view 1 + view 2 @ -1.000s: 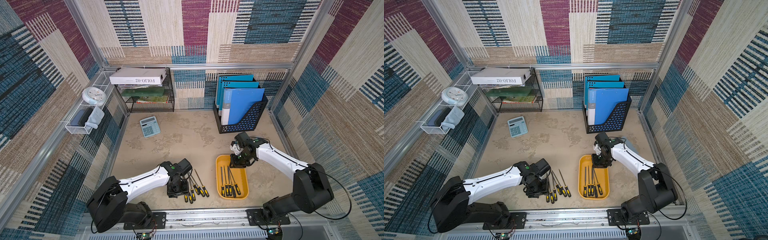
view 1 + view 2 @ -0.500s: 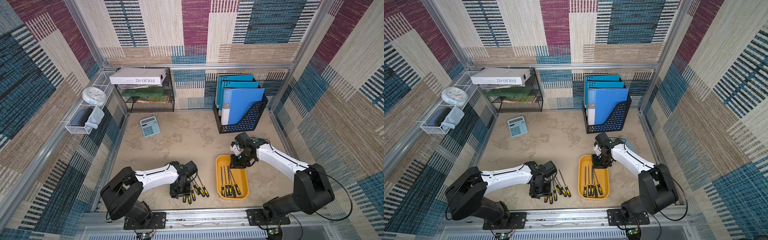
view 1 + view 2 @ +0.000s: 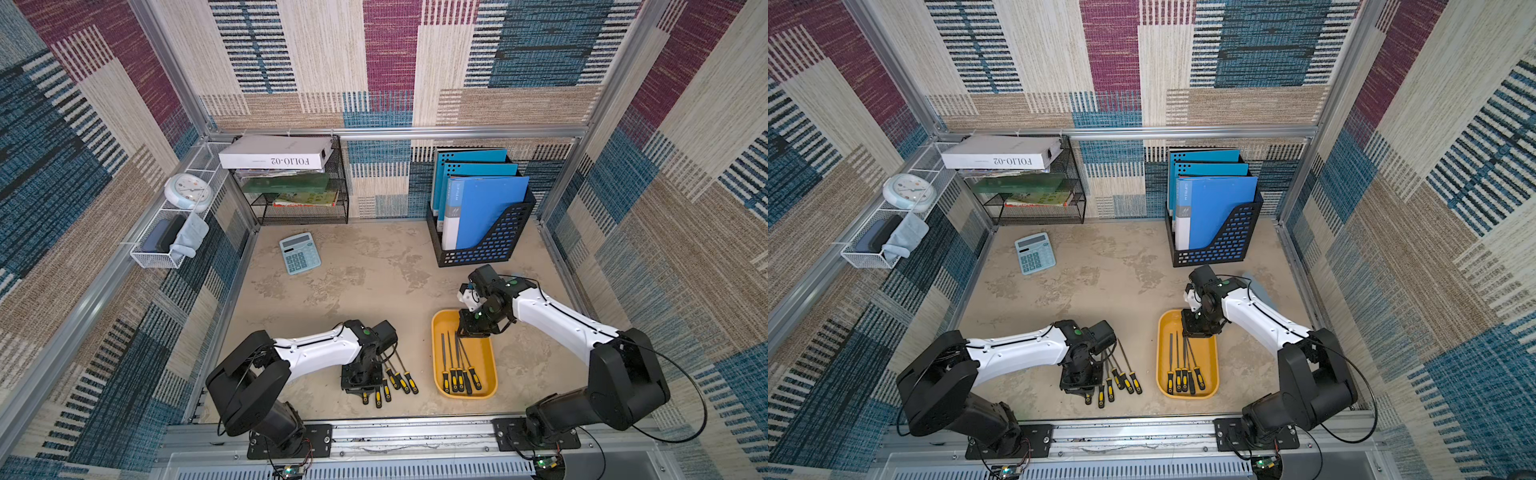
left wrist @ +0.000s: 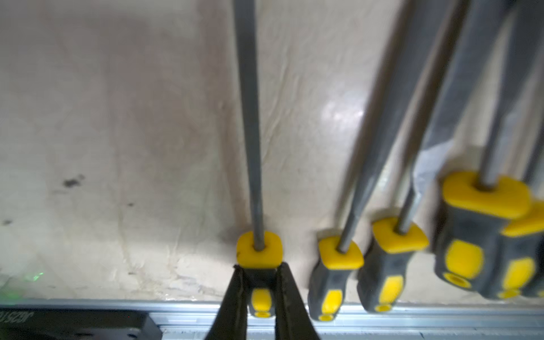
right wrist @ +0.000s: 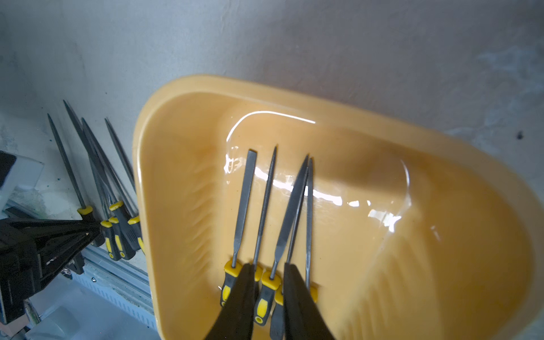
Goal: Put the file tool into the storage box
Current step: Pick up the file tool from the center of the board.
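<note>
Between the left fingers [image 4: 235, 300] sat the black-and-yellow handle of one file [image 4: 248, 117]. We read the fingers as clamped on it just behind the yellow collar, with the grey blade running straight out ahead of them over the tabletop [image 4: 117, 117]. We could not tell whether the file was clear of the surface.

Just beside the fingers, on their storage-box side, lay the loose files [image 4: 335, 256]. The nearest handle was close to the outer finger but apart from it. The storage box [image 3: 486, 365] stood well apart from the left fingers, beyond those loose files. The right fingers [image 5: 238, 303] hung over its far end, slightly apart and empty as far as we could see, above the blades of the stored files [image 5: 244, 206].

We judged the step in hand to be the lift. To do it well, we thought the fingers should rise straight up before any sideways travel, so that the handle would not drag its neighbours. Because the grip was at the handle end, we expected the long blade to droop and swing, which called for a slow carry with the blade kept level. Over the box, we would lower the file parallel to the stored files, in the bare strip beside them, and open the fingers only once it was low. We also saw a risk of the two arms meeting if the right fingers kept their place over the box.
</note>
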{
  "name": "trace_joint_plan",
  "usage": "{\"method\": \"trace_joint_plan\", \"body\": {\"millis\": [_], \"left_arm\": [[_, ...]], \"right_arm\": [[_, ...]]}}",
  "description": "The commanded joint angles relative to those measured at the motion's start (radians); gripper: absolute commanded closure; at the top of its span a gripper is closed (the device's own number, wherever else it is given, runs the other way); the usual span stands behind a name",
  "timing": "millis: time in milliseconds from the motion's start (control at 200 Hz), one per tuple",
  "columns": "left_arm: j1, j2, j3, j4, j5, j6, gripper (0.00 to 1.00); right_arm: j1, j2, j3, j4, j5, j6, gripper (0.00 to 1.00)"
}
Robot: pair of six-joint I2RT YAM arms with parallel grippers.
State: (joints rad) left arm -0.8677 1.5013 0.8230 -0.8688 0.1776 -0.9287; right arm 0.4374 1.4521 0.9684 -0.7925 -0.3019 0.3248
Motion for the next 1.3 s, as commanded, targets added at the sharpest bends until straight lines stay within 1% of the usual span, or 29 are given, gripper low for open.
{"method": "trace_joint_plan", "body": {"millis": [0, 75, 130, 195, 260, 371, 586, 821, 1152, 1222, 1292], "left_arm": [[0.000, -0.092, 0.016, -0.066, 0.005, 0.046, 0.93], [0.000, -0.175, 0.021, -0.029, 0.092, 0.097, 0.92], [0.000, -0.227, 0.025, 0.011, 0.152, 0.112, 0.92], [-0.001, -0.265, 0.026, 0.068, 0.218, 0.111, 0.92], [0.000, -0.262, 0.053, 0.089, 0.269, 0.109, 0.92], [-0.001, -0.205, 0.127, 0.084, 0.313, 0.127, 0.94], [-0.003, -0.118, 0.207, 0.086, 0.327, 0.158, 0.95], [-0.009, -0.075, 0.241, 0.093, 0.337, 0.167, 0.96], [-0.023, -0.070, 0.245, 0.116, 0.352, 0.168, 0.97], [-0.026, -0.068, 0.243, 0.119, 0.355, 0.167, 0.97], [-0.028, -0.064, 0.242, 0.122, 0.357, 0.171, 0.97]], "right_arm": [[0.001, -0.031, -0.010, 0.063, -0.172, 0.014, 0.66], [0.003, -0.061, -0.041, 0.169, -0.327, 0.072, 0.59], [0.007, -0.086, -0.075, 0.278, -0.426, 0.151, 0.55], [0.018, -0.110, -0.119, 0.411, -0.504, 0.254, 0.54], [0.031, -0.125, -0.148, 0.511, -0.538, 0.335, 0.53], [0.057, -0.122, -0.157, 0.600, -0.560, 0.408, 0.53], [0.138, -0.072, -0.135, 0.598, -0.556, 0.425, 0.53], [0.180, -0.028, -0.128, 0.615, -0.531, 0.442, 0.55], [0.198, 0.062, -0.079, 0.624, -0.516, 0.439, 0.61], [0.198, 0.080, -0.062, 0.622, -0.520, 0.439, 0.65], [0.198, 0.095, -0.053, 0.613, -0.520, 0.438, 0.78]]}}
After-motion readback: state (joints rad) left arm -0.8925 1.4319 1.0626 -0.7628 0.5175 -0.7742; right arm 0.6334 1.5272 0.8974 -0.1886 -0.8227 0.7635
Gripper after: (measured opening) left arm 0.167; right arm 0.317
